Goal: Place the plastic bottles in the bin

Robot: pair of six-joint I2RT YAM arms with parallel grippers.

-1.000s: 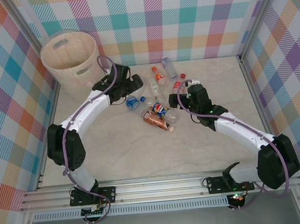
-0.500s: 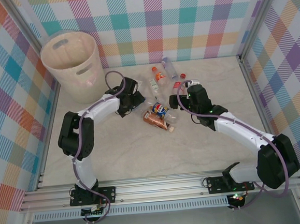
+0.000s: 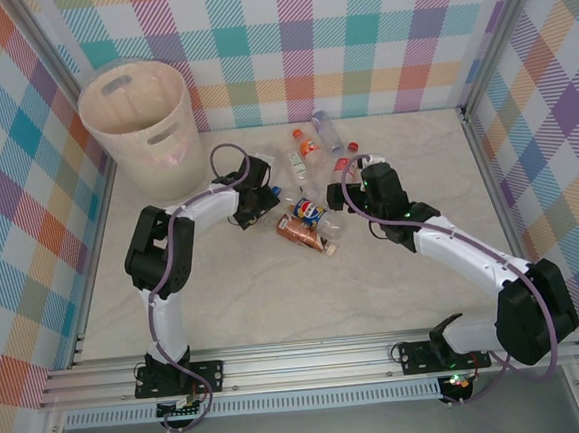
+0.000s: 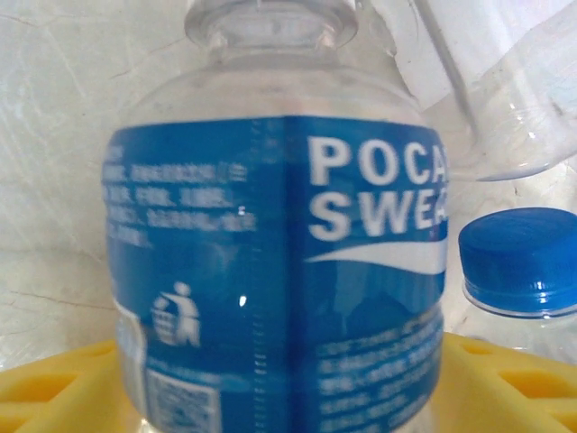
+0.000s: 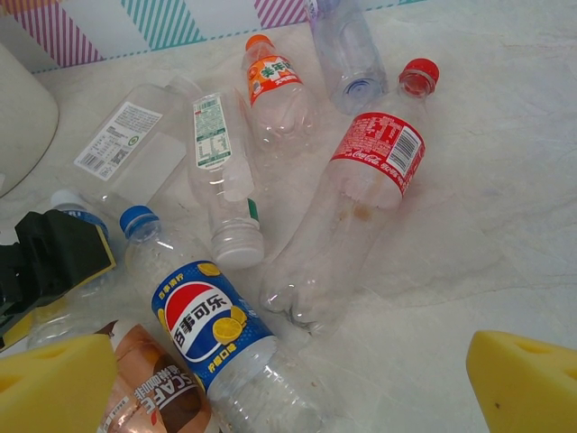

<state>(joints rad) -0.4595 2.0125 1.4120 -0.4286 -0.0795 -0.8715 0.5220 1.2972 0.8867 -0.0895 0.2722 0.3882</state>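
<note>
- Right now the left gripper (image 3: 260,205) is reaching down toward the middle of the table (image 3: 276,298), at the left edge of the heap of plastic bottles.
- Its yellow pads (image 4: 54,397) are closing in on both sides of a blue-labelled Pocari Sweat bottle (image 4: 270,253), not yet clamping it; a blue-capped bottle (image 4: 523,262) is lying just beside it.
- The right gripper (image 5: 288,383) is hovering over the right side of the heap with its fingers wide apart and holding nothing.
- Below it a Pepsi bottle (image 5: 207,325) is lying next to a brown coffee bottle (image 5: 149,397), and a red-capped Coca-Cola bottle (image 5: 361,198) is lying toward the far edge.
- An orange-labelled bottle (image 5: 275,86) and a white-capped clear bottle (image 5: 221,171) are lying nearer the far edge.
- The bin (image 3: 144,148) is standing upright in the far left corner, well apart from the bottles.
</note>
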